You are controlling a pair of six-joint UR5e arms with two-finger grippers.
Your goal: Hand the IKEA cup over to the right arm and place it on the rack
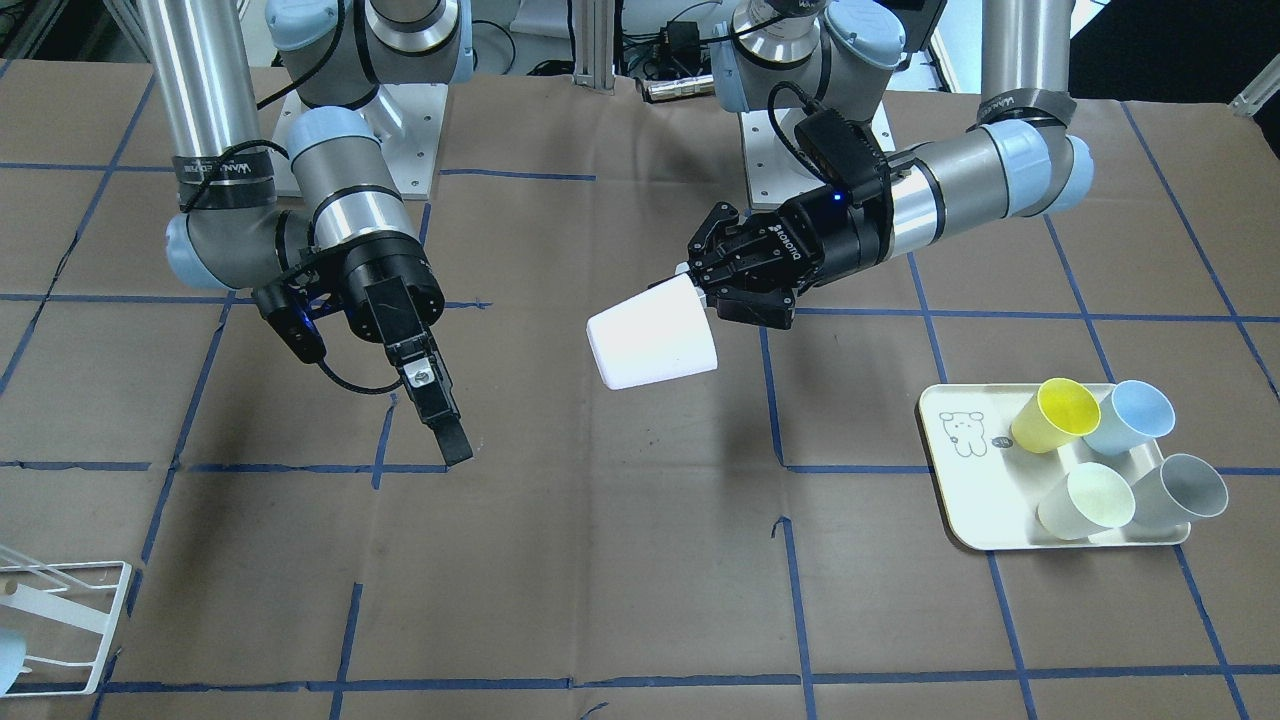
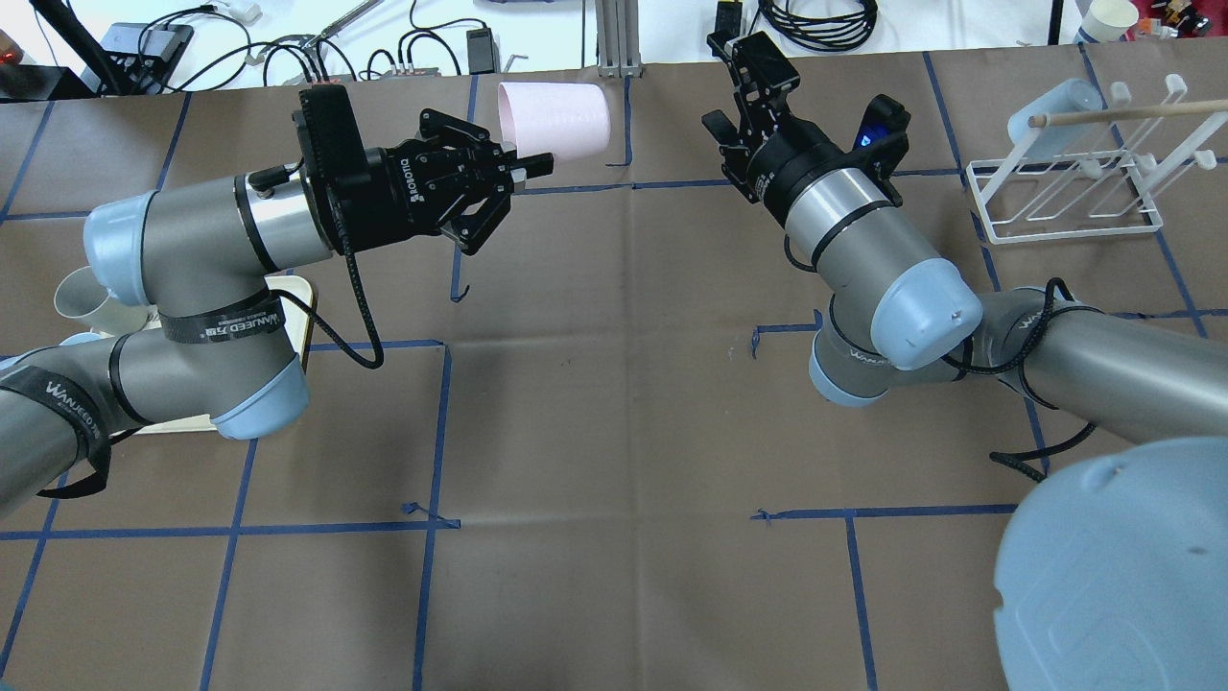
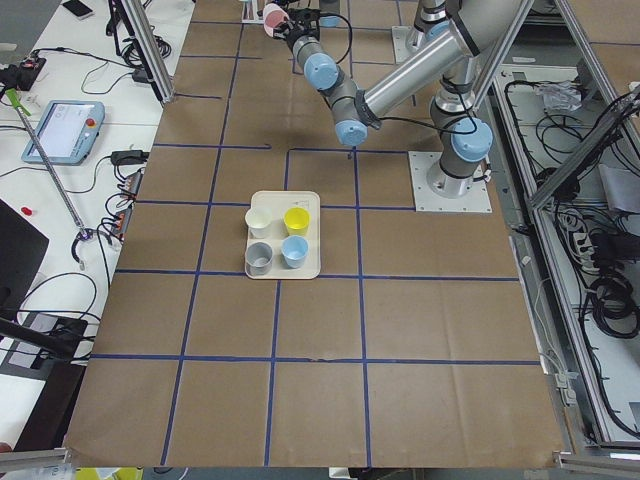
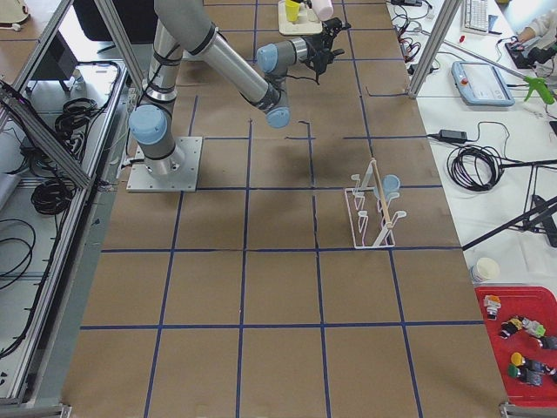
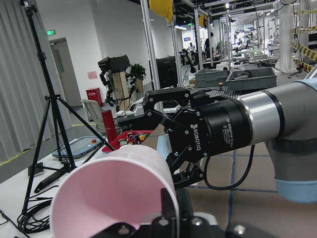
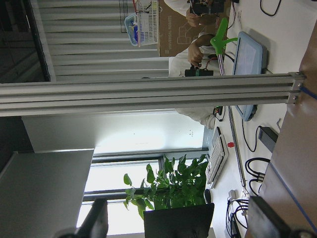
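Step in hand: the handover, not yet made. The cup (image 1: 652,335) is held in the air above the table (image 1: 600,560), approx. midway btwn the two arms, lying on its side w/ the narrower end pointed away from the left gripper (image 1: 705,290). That gripper's jaws are pinched on the cup's wide end. The right gripper (image 2: 734,91) is apart from the cup, jaws spread wide; nothing is seen btwn them in the right wrist view. The rack (image 2: 1074,232) is set near the table's edge on the right arm's side, well apart from both grippers. One pale blue cup (image 2: 1055,106) is already seated on it.

Next move, as judged: the gap must be closed by the right gripper, w/ its jaws lined up across the cup's free, narrower part, clear of the left jaws. Closing should be done before the left jaws are let go, else the cup could be dropped. The thin wall may flex, so a light, centred pinch is prob. needed. Placement on the rack is left for afterwards.
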